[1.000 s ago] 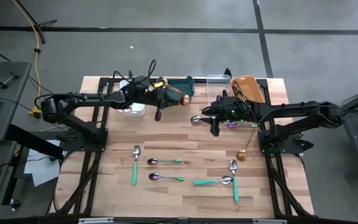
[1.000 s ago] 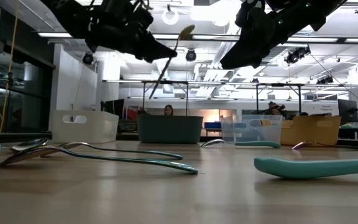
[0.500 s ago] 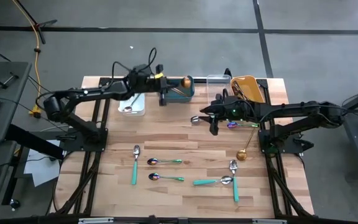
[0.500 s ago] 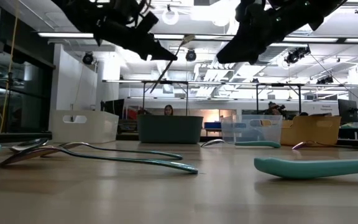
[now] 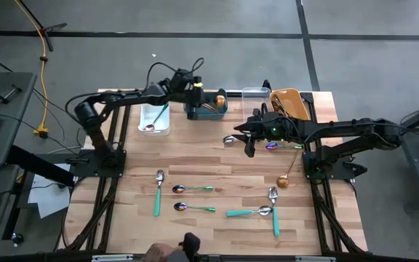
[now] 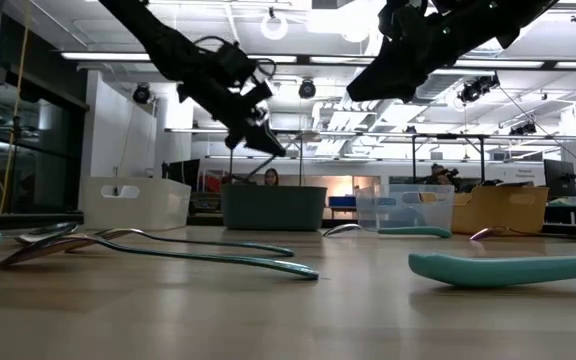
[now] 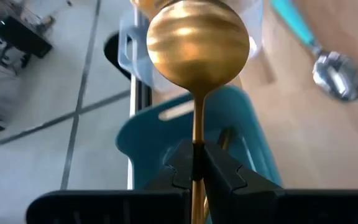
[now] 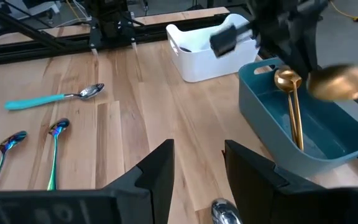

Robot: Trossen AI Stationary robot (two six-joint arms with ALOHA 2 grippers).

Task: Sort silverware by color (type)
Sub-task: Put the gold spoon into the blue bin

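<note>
My left gripper (image 5: pixel 198 97) is shut on a gold spoon (image 5: pixel 219 95) over the teal bin (image 5: pixel 208 109) at the far edge. That bin holds another gold spoon (image 8: pixel 293 112). My right gripper (image 5: pixel 249 143) hangs open over the table's right middle. A teal-handled spoon's bowl (image 8: pixel 224 213) lies below it and an iridescent spoon (image 5: pixel 273 145) beside it. Several teal-handled and iridescent spoons (image 5: pixel 193 208) lie flat on the near half, and a gold one (image 5: pixel 287 175) lies near the right edge. My left gripper pinches the gold spoon's thin stem (image 7: pixel 197 134) between its two fingers. The spoon runs along the fingers, its round bowl (image 7: pixel 197 38) sticking out ahead toward the table's right. It is lifted clear and slanted, bowl up, above the teal bin (image 7: pixel 241 130).
A white bin (image 5: pixel 155 118) with a dark spoon, a clear bin (image 5: pixel 254 97) and an orange bin (image 5: pixel 288 104) holding gold utensils stand in a row along the far edge. A person's hand (image 5: pixel 164 253) shows at the near edge. Bare wood lies in the table's middle.
My left gripper has carried the gold spoon from just in front of the teal bin toward the table's far edge, ending over the bin. The spoon has tipped from steeply slanted to less steeply slanted. My right gripper has stayed where it was.
</note>
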